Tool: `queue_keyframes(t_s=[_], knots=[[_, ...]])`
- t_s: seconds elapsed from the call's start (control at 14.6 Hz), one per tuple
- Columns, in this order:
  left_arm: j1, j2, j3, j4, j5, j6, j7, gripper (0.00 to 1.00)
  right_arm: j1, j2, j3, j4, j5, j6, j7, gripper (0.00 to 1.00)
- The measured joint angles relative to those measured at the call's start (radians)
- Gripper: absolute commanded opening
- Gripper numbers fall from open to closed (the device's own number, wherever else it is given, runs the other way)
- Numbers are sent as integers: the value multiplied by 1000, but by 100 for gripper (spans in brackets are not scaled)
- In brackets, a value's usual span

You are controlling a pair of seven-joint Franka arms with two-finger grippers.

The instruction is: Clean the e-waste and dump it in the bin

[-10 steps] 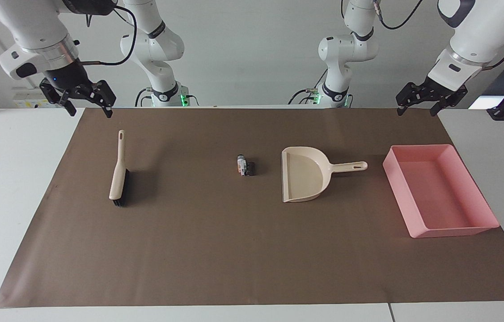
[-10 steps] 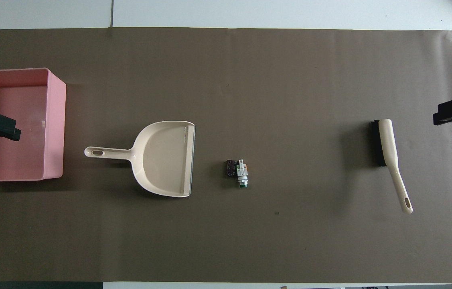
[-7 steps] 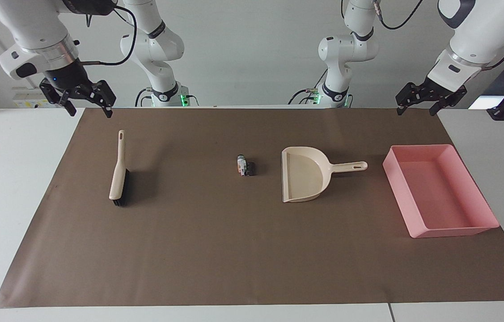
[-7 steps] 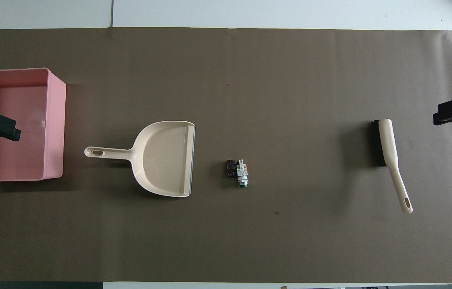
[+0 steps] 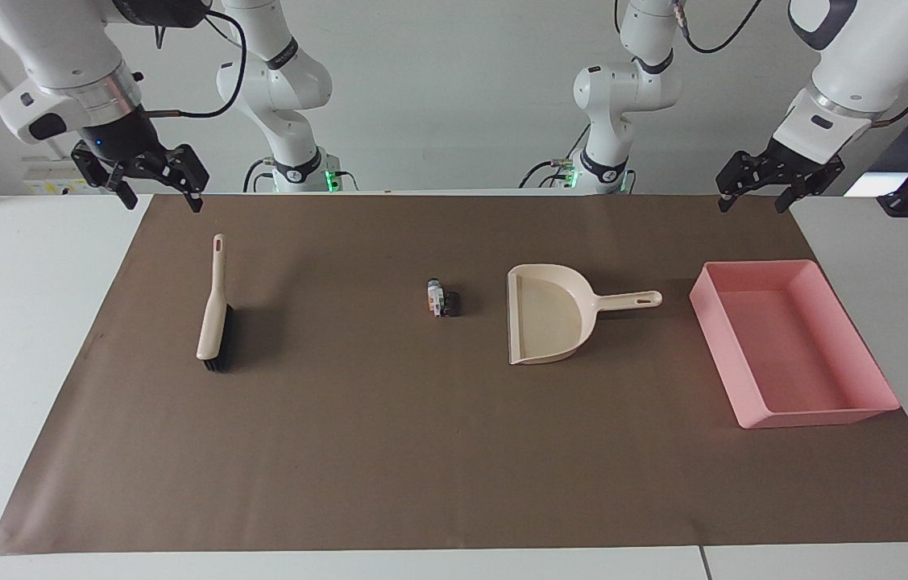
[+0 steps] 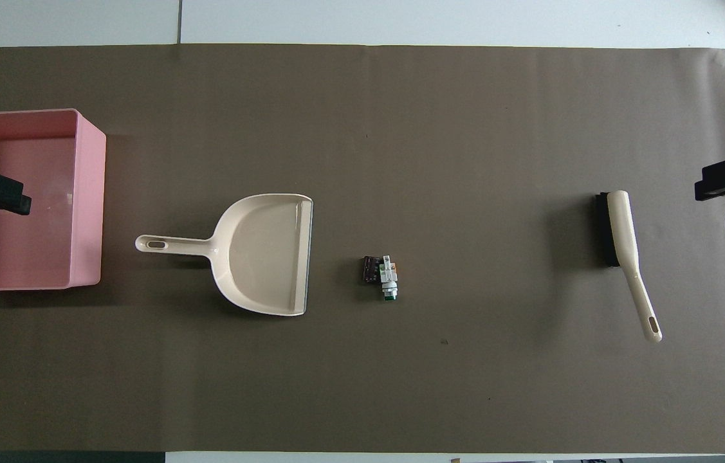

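Hanging in the air at the robots' edge of the brown paper mat (image 5: 389, 451), the left gripper (image 5: 752, 201) and the right gripper (image 5: 161, 200) both show their fingertips spread wide, holding nothing. Farther out on the mat lies a row: a beige brush with black bristles (image 5: 214, 314) at the right arm's end, the tiny whitish-grey and black e-waste bits (image 5: 442, 299) touching at the middle, then a beige plastic dustpan (image 5: 554, 316) just beside them with its mouth toward them. The shallow pink plastic bin (image 5: 864, 399) stands at the left arm's end, reaching farthest from the robots.
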Motion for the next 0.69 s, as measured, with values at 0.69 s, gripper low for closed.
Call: queue_keyframes(t_s=[0.69], knots=[[-4, 1, -6, -5, 24, 52, 17, 95, -17, -15, -10, -48, -1, 0, -5, 99]])
